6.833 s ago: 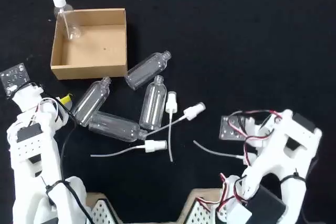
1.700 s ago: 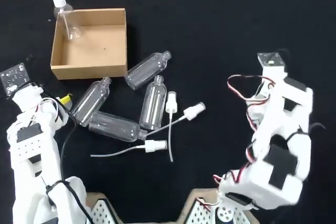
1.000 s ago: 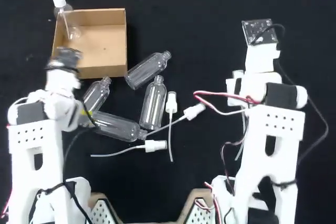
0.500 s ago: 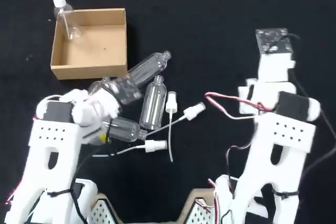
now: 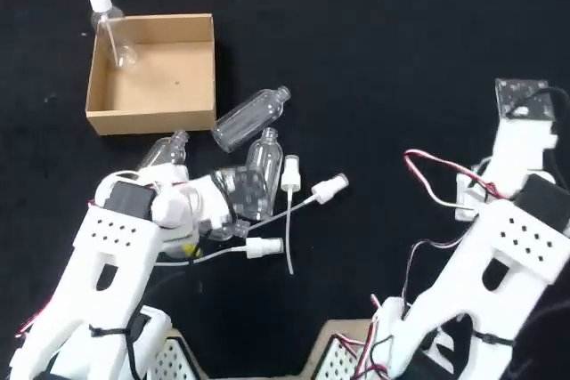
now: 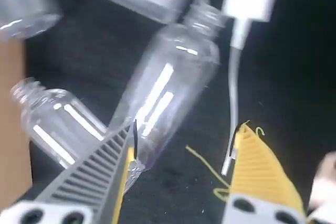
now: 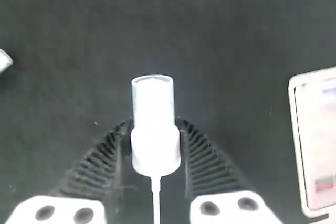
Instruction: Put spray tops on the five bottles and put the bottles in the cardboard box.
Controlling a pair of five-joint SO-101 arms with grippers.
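Keeping low to the black counter (image 5: 374,68), with the cardboard box (image 5: 151,119) well apart from it, the left gripper (image 6: 186,129) would do best to close across the clear bottle's (image 6: 163,87) body rather than its neck, since a round bottle may roll. Its jaws stand wide, the bottle lying between them, nearer one jaw. The bottle is see-through plastic, uncapped, its threaded neck pointing away from the gripper. The right gripper (image 7: 153,125) pinches a white spray top (image 7: 152,98) by its collar, the tube trailing back toward the wrist.

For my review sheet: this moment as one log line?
left gripper: open above uncapped bottle | right gripper: gripping spray top | cardboard box: capped bottle leaning in corner
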